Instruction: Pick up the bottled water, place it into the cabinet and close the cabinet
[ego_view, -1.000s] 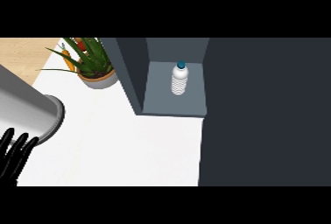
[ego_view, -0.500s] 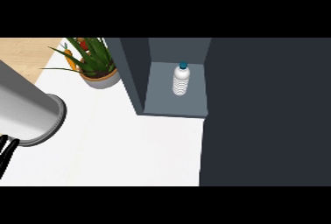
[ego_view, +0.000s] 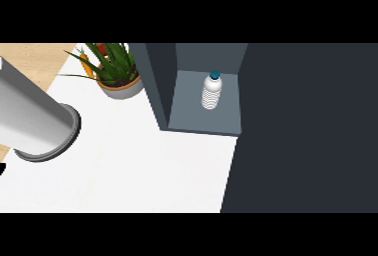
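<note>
A grey cylinder slants in from the left edge; barely a black sliver of the left robot hand (ego_view: 2, 168) shows.

grey cylinder (ego_view: 33, 120) cut off by the left edge, left hand almost wholly out of view

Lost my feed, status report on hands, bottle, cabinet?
Only a black sliver of left hand seen. Bottled water upright inside open cabinet. Potted plant beside it, nothing blocking.

Open counter (ego_view: 148, 170) beside cabinet (ego_view: 310, 125)
</note>
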